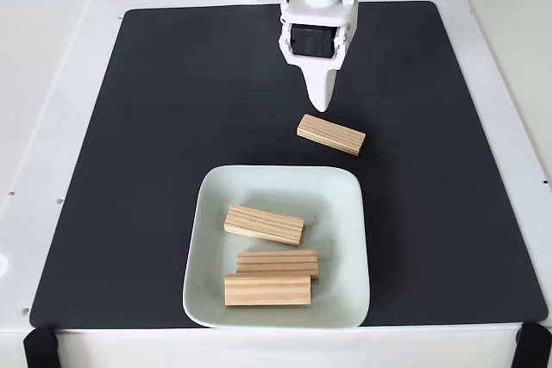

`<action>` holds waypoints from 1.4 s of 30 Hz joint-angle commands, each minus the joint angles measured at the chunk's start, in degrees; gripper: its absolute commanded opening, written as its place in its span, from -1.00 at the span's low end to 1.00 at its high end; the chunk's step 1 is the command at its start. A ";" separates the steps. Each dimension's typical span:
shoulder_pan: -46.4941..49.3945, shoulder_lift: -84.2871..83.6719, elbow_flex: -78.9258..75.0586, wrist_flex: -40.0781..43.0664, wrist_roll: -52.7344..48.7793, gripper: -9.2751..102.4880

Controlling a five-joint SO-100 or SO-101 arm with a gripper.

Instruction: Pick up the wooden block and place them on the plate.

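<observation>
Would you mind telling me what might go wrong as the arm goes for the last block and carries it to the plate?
The gripper hangs just above the loose wooden block, which lies skewed on the mat; a grasp off its middle may twist or drop it. The plate already holds three blocks, two touching near its front rim, so a careless drop could land on them or tip over the near rim.

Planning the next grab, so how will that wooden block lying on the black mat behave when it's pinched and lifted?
The wooden block looks solid, so probably stiff and light. It lies flat with square edges, so it is unlikely to roll. Its grooved faces should give the gripper decent friction.
</observation>
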 commanded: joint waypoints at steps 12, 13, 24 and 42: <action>-1.05 -0.79 -2.55 5.36 0.88 -0.47; -1.32 -0.79 -2.46 5.36 0.88 -0.49; -2.11 -5.45 -5.80 5.36 0.97 -0.50; -1.58 -9.14 -7.03 4.66 3.60 -0.50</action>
